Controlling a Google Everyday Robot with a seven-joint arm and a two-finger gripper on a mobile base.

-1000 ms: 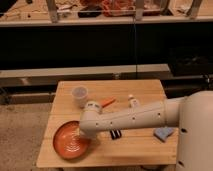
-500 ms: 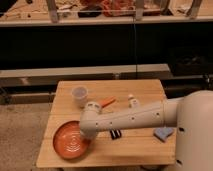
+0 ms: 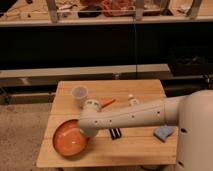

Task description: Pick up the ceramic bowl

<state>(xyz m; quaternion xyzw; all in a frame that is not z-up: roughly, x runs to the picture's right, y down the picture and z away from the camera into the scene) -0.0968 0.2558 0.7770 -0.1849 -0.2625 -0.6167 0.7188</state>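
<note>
Camera view: closed pincer over the ceramic bowl, at its rim.

Setting: a laboratory or workshop test area. A plain wooden table stands on a speckled floor. Behind the table runs a long, dark shelved workbench carrying cluttered equipment. The gripper is over the table's front-left part.
</note>
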